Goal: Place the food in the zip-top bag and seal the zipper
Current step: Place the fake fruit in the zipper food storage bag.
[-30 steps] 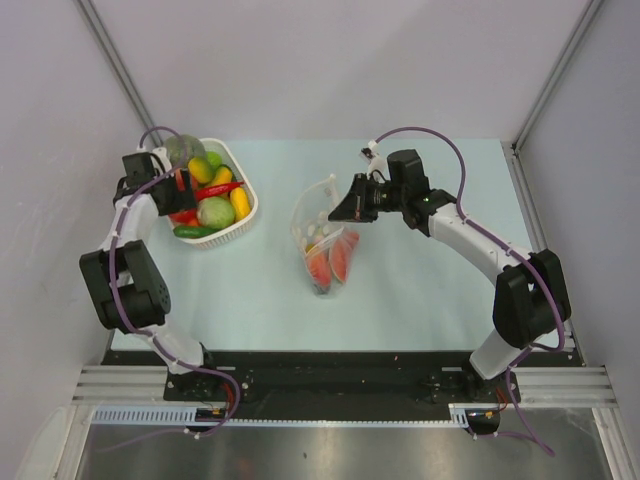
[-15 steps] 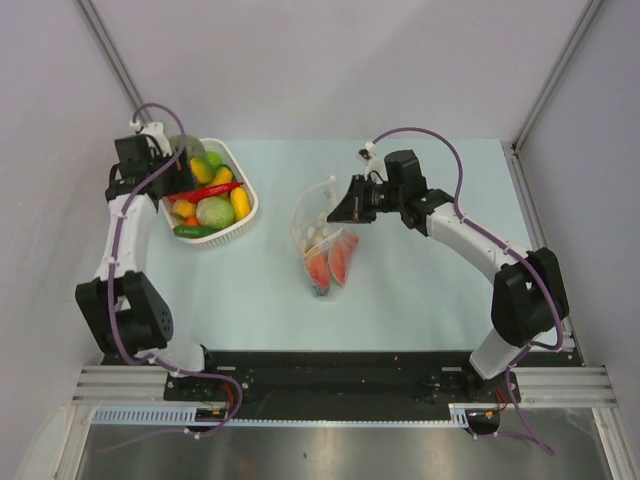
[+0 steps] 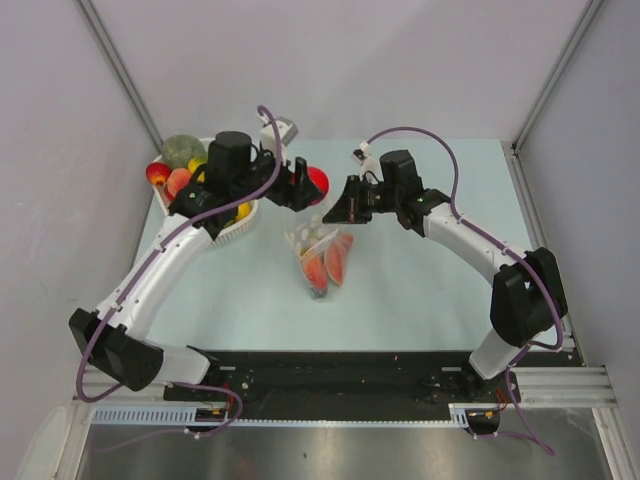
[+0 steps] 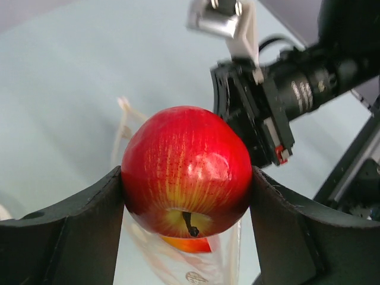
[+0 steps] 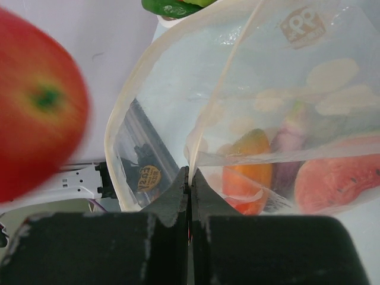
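Worktop point(image 3: 420, 290): pale blue-green sheet, matte, flat. Enclosure: plain grey-lilac walls point(image 3: 330, 60) at the back and both sides, with slanted aluminium posts point(image 3: 118, 70) at the two back corners. Near edge: a black rail point(image 3: 330, 365) carries both arm bases, with a brushed steel sheet point(image 3: 330, 450) in front of it.

Zip-top bag point(image 3: 322, 250) sits mid-worktop. Its bottom is on the surface and its mouth is lifted toward the back. Inside are watermelon slices point(image 3: 338, 258), an orange piece point(image 5: 249, 163) and some pale bits too blurred to identify.

Right fingers point(image 5: 185, 189) are pressed together, pinching the bag's mouth edge at the zipper point(image 5: 221, 83). The mouth gapes open beside the pinch.

Left fingers point(image 3: 306, 186) clamp the red apple point(image 4: 185, 169) from both sides, in the air at the bag's mouth. In the left wrist view the bag is right beneath it. Can't tell whether the apple touches the plastic.

White slotted basket point(image 3: 238, 226) is back-left on the worktop, mostly hidden under the left arm. A green round fruit point(image 3: 184, 150) and red-orange pieces point(image 3: 165, 178) show at its far-left side.
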Available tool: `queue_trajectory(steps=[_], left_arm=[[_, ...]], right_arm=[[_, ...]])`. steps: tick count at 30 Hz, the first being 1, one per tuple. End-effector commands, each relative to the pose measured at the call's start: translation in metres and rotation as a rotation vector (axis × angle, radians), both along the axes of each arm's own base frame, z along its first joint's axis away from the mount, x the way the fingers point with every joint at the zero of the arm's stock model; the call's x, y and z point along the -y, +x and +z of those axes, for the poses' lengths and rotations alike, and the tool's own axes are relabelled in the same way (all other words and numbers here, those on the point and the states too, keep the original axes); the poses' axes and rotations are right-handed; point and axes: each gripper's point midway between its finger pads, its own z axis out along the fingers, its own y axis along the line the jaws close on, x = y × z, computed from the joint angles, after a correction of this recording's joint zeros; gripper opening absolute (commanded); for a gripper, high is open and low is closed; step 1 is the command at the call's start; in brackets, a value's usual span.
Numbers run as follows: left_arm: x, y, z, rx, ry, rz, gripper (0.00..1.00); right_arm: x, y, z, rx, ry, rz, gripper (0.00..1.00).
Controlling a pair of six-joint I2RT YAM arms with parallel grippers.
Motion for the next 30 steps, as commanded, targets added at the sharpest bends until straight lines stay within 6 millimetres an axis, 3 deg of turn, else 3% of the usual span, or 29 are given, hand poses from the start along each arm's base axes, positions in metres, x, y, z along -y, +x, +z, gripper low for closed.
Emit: queue_trajectory(steps=[1,3,6,7,8,10,14,17,19,20,22,23,26,30], left_arm=[[0.011,-0.023,-0.057,-0.155,0.086,-0.036,0.58],[0.006,-0.027,-0.075,-0.191,0.126,-0.02,0.61],[0.002,-0.027,-0.074,-0.176,0.133,-0.003,0.74],[0.001,-0.026,-0.067,-0.152,0.127,0.007,0.79],[0.0,-0.025,-0.061,-0.136,0.121,0.012,0.91],[-0.005,-0.022,-0.051,-0.101,0.123,0.03,1.0],[-0.021,-0.01,-0.017,-0.036,0.069,0.079,1.0],[-0.052,0.013,-0.002,-0.049,0.004,0.174,1.0],[-0.088,0.032,-0.004,-0.048,0.004,0.289,1.0],[-0.115,0.046,-0.009,-0.036,0.025,0.385,1.0],[-0.142,0.06,-0.021,-0.02,0.075,0.459,1.0],[-0.168,0.073,-0.037,-0.042,0.118,0.536,1.0],[-0.211,0.1,-0.059,-0.071,0.168,0.661,0.97],[-0.249,0.134,-0.071,-0.045,0.192,0.774,0.93]], right_arm=[[-0.007,0.004,0.034,0.097,0.049,0.027,0.0],[-0.006,0.003,0.04,0.119,0.054,0.032,0.0],[-0.006,0.001,0.042,0.13,0.057,0.037,0.0],[-0.006,0.0,0.042,0.127,0.06,0.046,0.0],[-0.007,-0.001,0.043,0.128,0.066,0.051,0.0],[-0.008,-0.002,0.044,0.125,0.077,0.056,0.0],[-0.009,-0.004,0.048,0.134,0.096,0.071,0.0],[-0.009,-0.008,0.052,0.135,0.12,0.087,0.0],[-0.009,-0.008,0.056,0.134,0.135,0.087,0.0],[-0.009,-0.008,0.057,0.129,0.141,0.087,0.0],[-0.007,-0.006,0.062,0.104,0.168,0.082,0.0],[-0.007,-0.002,0.067,0.122,0.186,0.078,0.0],[-0.005,0.002,0.068,0.129,0.186,0.07,0.0],[-0.003,0.004,0.06,0.123,0.165,0.064,0.0]])
